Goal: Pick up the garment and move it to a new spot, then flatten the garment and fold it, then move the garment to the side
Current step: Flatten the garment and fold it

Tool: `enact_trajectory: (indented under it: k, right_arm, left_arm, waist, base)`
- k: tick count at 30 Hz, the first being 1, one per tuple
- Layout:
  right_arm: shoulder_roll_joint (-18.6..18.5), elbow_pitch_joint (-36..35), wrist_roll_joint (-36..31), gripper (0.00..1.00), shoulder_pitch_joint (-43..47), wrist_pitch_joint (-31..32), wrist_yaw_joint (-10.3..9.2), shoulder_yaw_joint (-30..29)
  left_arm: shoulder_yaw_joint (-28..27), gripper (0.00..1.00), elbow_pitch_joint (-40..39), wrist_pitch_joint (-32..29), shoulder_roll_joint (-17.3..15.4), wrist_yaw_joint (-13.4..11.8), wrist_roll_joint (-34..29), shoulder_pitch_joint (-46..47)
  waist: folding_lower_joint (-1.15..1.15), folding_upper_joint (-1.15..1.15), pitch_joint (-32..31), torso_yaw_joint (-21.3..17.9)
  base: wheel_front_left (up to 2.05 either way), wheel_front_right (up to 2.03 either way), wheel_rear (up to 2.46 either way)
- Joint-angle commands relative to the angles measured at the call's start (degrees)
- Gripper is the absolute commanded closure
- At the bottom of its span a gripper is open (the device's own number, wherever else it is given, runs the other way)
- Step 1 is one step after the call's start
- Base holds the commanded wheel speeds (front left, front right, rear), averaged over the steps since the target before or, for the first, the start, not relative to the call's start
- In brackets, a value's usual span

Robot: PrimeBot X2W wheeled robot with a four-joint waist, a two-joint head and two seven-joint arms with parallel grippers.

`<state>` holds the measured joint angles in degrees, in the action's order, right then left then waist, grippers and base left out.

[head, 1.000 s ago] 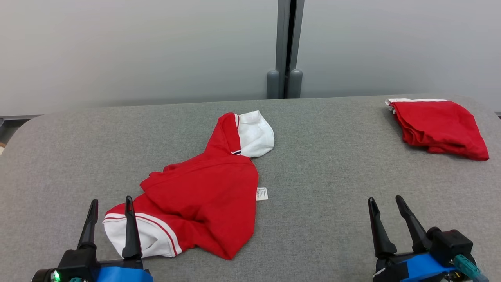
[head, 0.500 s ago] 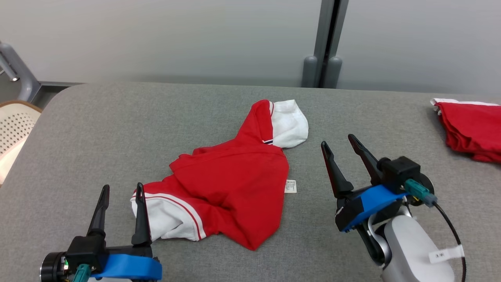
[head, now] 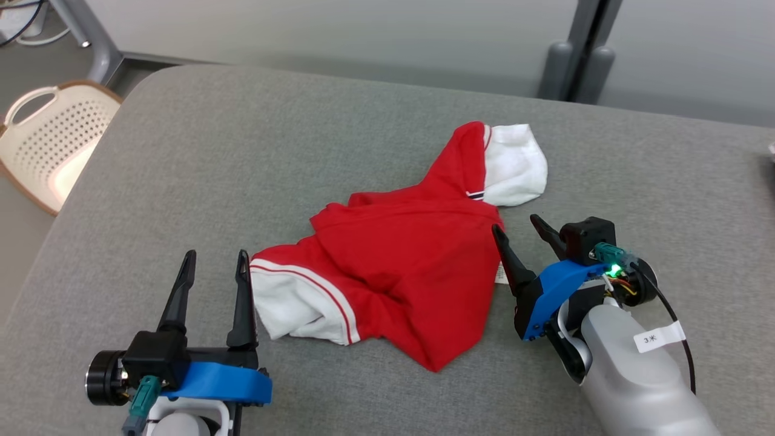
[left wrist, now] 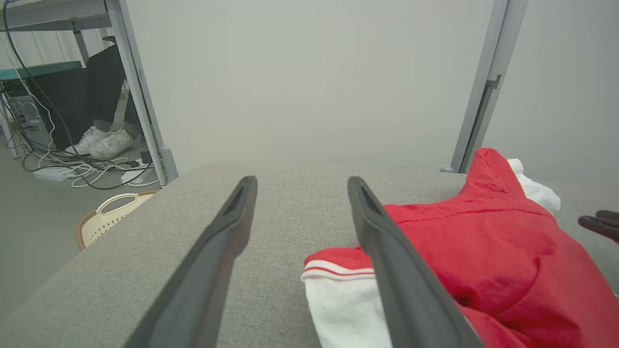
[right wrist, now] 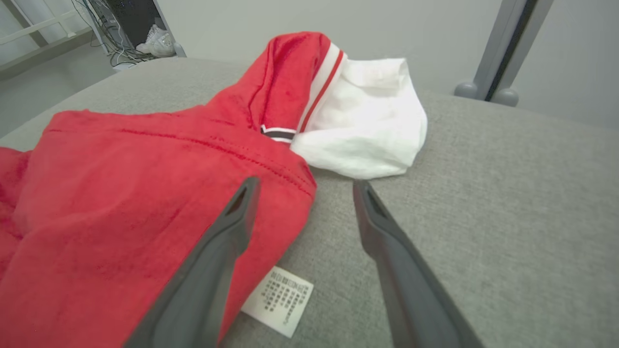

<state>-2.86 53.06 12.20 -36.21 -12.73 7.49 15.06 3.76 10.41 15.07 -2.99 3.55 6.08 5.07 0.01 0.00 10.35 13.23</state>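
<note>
So since a second ago my right pincer (head: 513,223) has swung in from the near right corner to the garment's (head: 405,272) right edge. My head has also turned left, so don't read the whole-picture shift as stuff moving. My left pincer (head: 217,254) is parked where it was, beside the near white sleeve (head: 290,303).

Both pincers are spread wide and holding nothing. The garment is crumpled mid-table (head: 303,151), one sleeve pointing away from me.

I reckon the wide spread is deliberate: the right pincer straddles a fabric edge, ready to pinch cloth on that side.

The right wrist view is the useful one. It shows one finger over the red hem and the other over bare grey, plus the care label (right wrist: 278,299) poking out. The head view gives the overall layout and the basket (head: 48,139) on the floor. The left wrist view adds somebody's white shoes (left wrist: 104,142) under a desk.
</note>
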Motion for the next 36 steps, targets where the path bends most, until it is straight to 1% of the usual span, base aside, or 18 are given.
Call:
enact_trajectory:
  k: [1,7,12,13,14,15,17,19,25,27,28,29,30,36]
  right_arm:
    - [-0.05,2.19,0.62,0.00,-1.49,-0.39,0.01,0.50]
    - [-0.05,9.01,4.30,0.00,-3.00,-1.04,0.01,2.56]
    - [0.01,9.46,10.51,0.00,-2.31,-1.31,0.02,6.94]
    - [0.01,9.29,11.43,0.49,-2.40,-1.46,0.02,7.94]
    - [-0.01,9.13,12.53,0.71,-2.46,-1.58,0.02,8.90]
    - [0.01,8.71,14.28,1.00,-2.22,-1.61,0.02,9.80]
    - [-0.02,8.43,16.76,1.00,-2.19,-1.74,0.02,11.30]
    - [-0.05,8.77,17.89,1.00,-2.91,-2.04,0.02,12.51]
    - [-0.07,8.52,18.25,1.00,-3.06,-2.51,0.02,12.67]
    - [-0.38,6.43,17.07,1.00,-2.10,-2.54,0.02,10.87]
    - [-1.24,3.55,15.67,1.00,0.16,-2.51,0.01,8.62]
    - [-1.24,3.55,15.67,1.00,0.16,-2.51,0.01,8.62]
    - [-1.63,2.02,15.02,1.00,1.47,-2.51,0.01,7.60]
    - [-3.14,-9.63,11.24,1.00,10.63,-2.51,0.01,1.63]
  left_arm:
    - [0.26,0.00,0.23,0.14,0.05,0.09,0.42,1.10]
    - [1.70,0.00,0.70,0.14,0.10,-0.28,1.26,2.23]
    - [2.25,0.00,1.05,0.13,0.11,-0.47,1.86,2.53]
    - [2.41,0.00,1.10,0.14,0.11,-0.44,1.95,2.67]
    - [2.60,0.00,1.13,0.14,0.10,-0.45,1.91,2.76]
    - [2.78,0.00,1.19,0.13,0.10,-0.48,1.96,2.83]
    - [3.12,0.00,1.27,0.13,0.10,-0.57,2.08,3.00]
    - [3.08,0.00,1.33,0.13,0.10,-0.64,2.01,3.02]
    - [2.32,0.00,1.40,0.13,0.10,-0.46,1.43,1.77]
    - [1.84,0.00,1.41,0.13,0.09,-0.31,1.31,1.27]
    - [1.67,0.00,1.32,0.14,0.09,-0.20,1.28,0.76]
    - [1.67,0.00,1.32,0.14,0.09,-0.20,1.28,0.76]
    - [1.58,0.00,1.26,0.13,0.09,-0.19,1.30,0.48]
    - [1.22,0.00,1.30,0.13,0.09,-0.16,1.25,-1.00]
  waist:
    - [-0.01,0.00,1.55,1.62]
    - [-0.01,0.00,2.62,3.07]
    - [-0.01,0.00,2.83,3.11]
    - [-0.01,0.00,2.87,3.06]
    - [-0.01,0.00,2.88,3.01]
    - [-0.01,0.00,2.88,2.98]
    - [-0.01,0.00,2.78,2.89]
    - [-0.01,0.00,2.50,2.56]
    - [-0.01,0.00,1.07,0.44]
    - [-0.01,0.00,0.23,-0.84]
    - [-0.01,0.00,-0.67,-2.08]
    - [-0.01,0.00,-0.67,-2.08]
    - [-0.01,0.00,-1.13,-2.68]
    - [-0.01,0.00,-3.39,-6.51]
  base:
    - [0.00,0.00,0.00]
    - [0.00,0.00,0.00]
    - [0.00,0.00,0.00]
    - [0.00,0.00,0.00]
    - [0.00,0.00,0.00]
    - [0.00,0.00,0.00]
    - [0.00,0.00,0.00]
    - [0.00,0.00,0.00]
    - [0.00,0.00,0.00]
    - [0.00,0.00,0.00]
    - [0.00,0.00,0.00]
    - [0.00,0.00,0.00]
    - [0.00,0.00,0.00]
    - [0.00,0.00,0.00]
